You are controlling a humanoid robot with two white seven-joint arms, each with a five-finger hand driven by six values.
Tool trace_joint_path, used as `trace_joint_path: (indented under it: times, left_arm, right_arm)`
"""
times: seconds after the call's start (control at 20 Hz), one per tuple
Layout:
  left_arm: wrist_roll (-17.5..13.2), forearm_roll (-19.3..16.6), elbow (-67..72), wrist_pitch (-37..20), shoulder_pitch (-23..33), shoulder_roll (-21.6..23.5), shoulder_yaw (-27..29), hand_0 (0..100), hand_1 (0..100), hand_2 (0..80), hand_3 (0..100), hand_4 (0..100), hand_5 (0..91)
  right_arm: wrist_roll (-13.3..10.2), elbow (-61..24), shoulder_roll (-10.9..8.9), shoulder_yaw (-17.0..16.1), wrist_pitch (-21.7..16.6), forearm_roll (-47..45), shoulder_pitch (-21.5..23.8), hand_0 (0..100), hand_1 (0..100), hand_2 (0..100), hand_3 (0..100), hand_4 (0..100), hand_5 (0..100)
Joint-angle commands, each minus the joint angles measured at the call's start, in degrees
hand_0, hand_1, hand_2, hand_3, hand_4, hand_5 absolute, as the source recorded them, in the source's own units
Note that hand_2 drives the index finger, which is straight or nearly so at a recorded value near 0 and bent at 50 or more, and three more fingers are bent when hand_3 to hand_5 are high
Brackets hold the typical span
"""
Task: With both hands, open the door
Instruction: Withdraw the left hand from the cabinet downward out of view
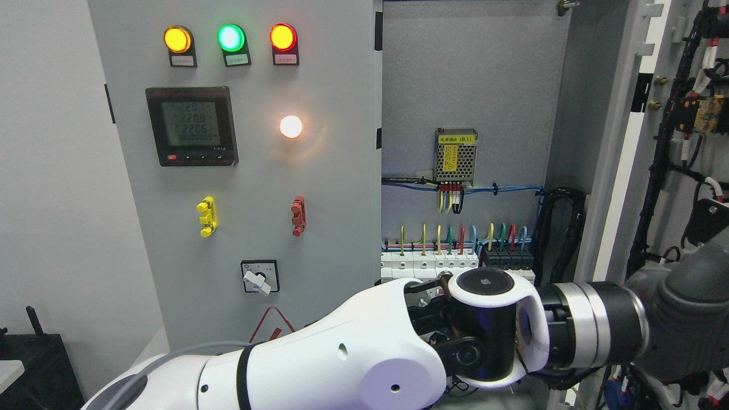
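The grey cabinet has two doors. The left door (245, 171) is closed and carries four lit lamps, a meter and switches. The right door (672, 142) stands swung open at the right edge, its wired inner face showing. Between them the interior (467, 114) is exposed, with a power supply, breakers and coloured wires. My left arm (353, 353) comes in from the lower left and crosses in front of the opening. Its white joint (490, 330) leads into a silver and black wrist, then the grey hand in front of the open door. The left hand (708, 219) shows only in part at the right edge.
A black cable bundle (561, 228) hangs inside the cabinet's right side. A dark box (40, 364) sits at the lower left by the white wall. A red warning triangle (272, 327) marks the left door's lower part.
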Motion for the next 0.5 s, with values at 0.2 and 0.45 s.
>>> trace_joint_path:
  times: [0.2, 0.45]
  left_arm:
    - [-9.5, -0.6, -14.1, 1.6, 7.3, 30.1, -1.1, 0, 0, 0.0, 0, 3, 0.0]
    - [-14.3, -0.7, -21.3, 1.7, 17.0, 51.8, -0.4, 0, 0, 0.0, 0, 3, 0.0]
  right_arm:
    - [0.0, 0.0, 0.04, -0.1, 0.0, 0.0, 0.0, 0, 0, 0, 0, 0, 0]
    - [0.0, 0.0, 0.03, 0.0, 0.0, 0.0, 0.0, 0, 0, 0, 0, 0, 0]
